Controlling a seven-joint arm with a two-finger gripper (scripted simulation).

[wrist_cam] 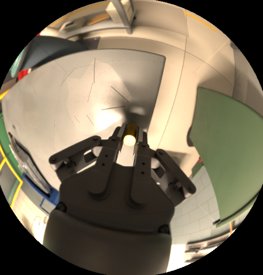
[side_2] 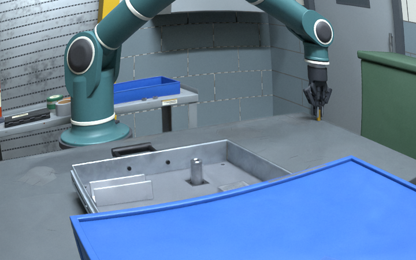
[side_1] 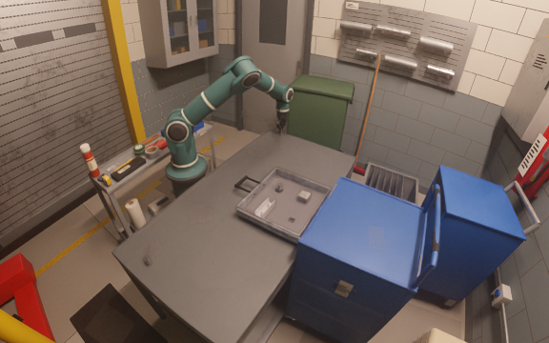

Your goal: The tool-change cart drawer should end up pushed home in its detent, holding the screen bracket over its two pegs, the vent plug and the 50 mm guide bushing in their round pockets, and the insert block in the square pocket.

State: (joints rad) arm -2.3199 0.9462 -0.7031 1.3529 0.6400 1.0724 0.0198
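The small yellow vent plug (wrist_cam: 130,134) (side_2: 318,113) is partly hidden between the fingers of my gripper (wrist_cam: 129,133) (side_2: 318,111) (side_1: 281,127), which is closed on it at the table's far corner, where the plug stands upright on the surface. The grey drawer (side_1: 281,202) (side_2: 174,171) stands pulled out of the blue cart (side_1: 365,252) over the table. In it, the white screen bracket (side_2: 120,190) (side_1: 265,207) stands at the left, the steel guide bushing (side_2: 196,171) (side_1: 279,188) stands upright in the middle, and the insert block (side_1: 304,195) (side_2: 234,186) sits to the right.
A green bin (side_1: 320,109) (side_2: 400,106) stands just beyond the table corner beside my gripper. A side shelf (side_1: 136,159) with tools and a blue tray (side_2: 145,87) lies behind my arm's base. The cart's top hides the drawer's near edge in the second side camera.
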